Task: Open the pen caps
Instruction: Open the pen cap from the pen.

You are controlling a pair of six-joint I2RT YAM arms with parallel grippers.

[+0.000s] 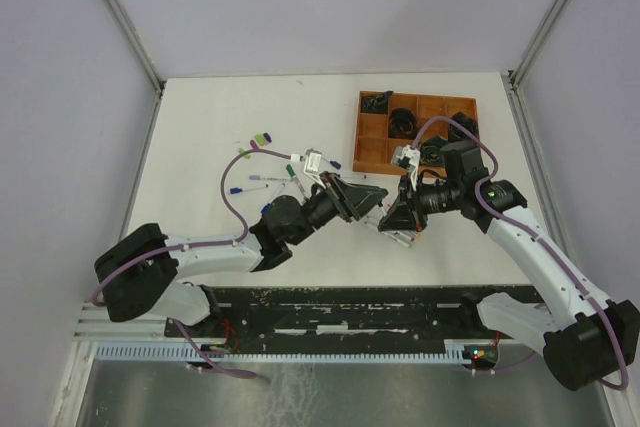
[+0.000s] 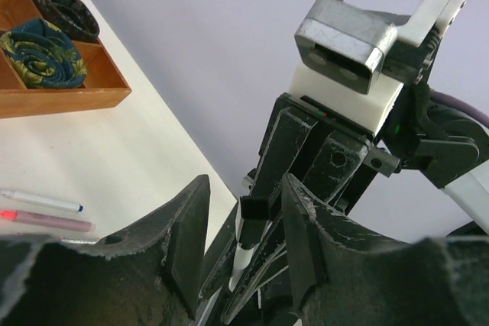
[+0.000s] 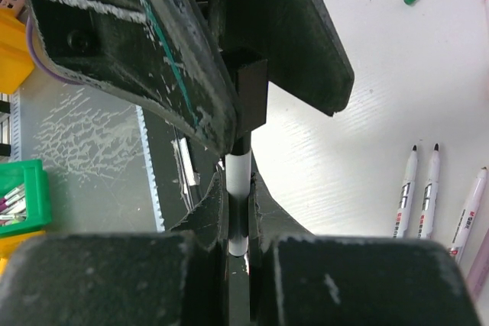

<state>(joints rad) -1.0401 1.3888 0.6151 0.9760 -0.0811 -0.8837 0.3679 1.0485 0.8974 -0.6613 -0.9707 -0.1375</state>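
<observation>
Only the right wrist view shows both fingers [image 3: 243, 211] pinching one pen [image 3: 239, 181].

Two grippers, left [image 1: 372, 203] and right [image 1: 392, 213], one brown tray [image 1: 372, 137], and one black-capped pen [image 3: 240, 188] between them.

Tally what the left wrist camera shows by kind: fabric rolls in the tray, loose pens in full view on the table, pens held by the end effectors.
Fabric rolls in the tray: 2
Loose pens on the table: 2
Pen held by right end effector: 1
Total: 5
</observation>
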